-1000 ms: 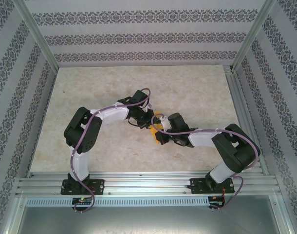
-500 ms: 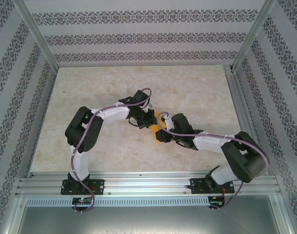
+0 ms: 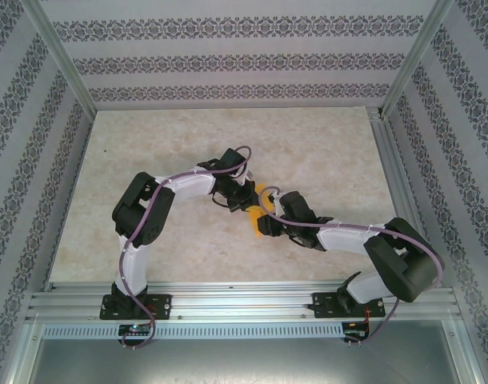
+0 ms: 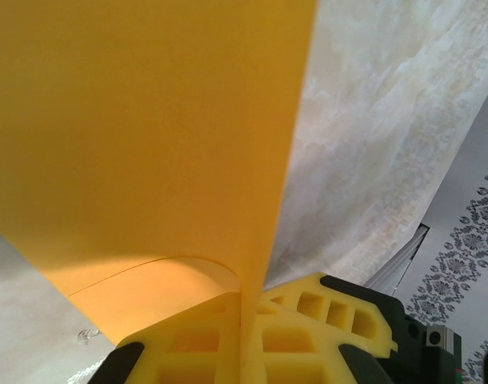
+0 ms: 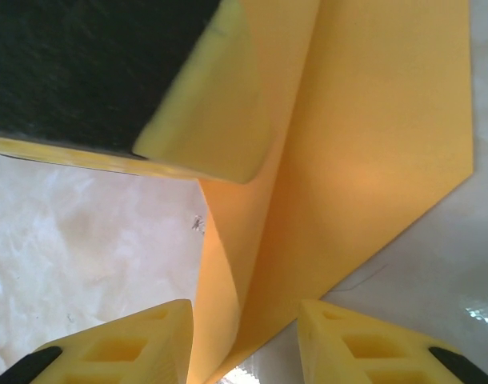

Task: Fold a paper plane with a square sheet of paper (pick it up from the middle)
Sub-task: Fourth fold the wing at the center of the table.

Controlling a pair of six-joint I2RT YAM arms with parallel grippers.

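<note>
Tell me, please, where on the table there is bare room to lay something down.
The far half of the table is bare, from the back wall down to the left arm and right arm. The strip left of the left arm is free. The middle is crowded: the left gripper and right gripper meet at the orange-yellow sheet of paper.

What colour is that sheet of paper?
Plain orange-yellow; the paper shows best in the left wrist view.
</note>
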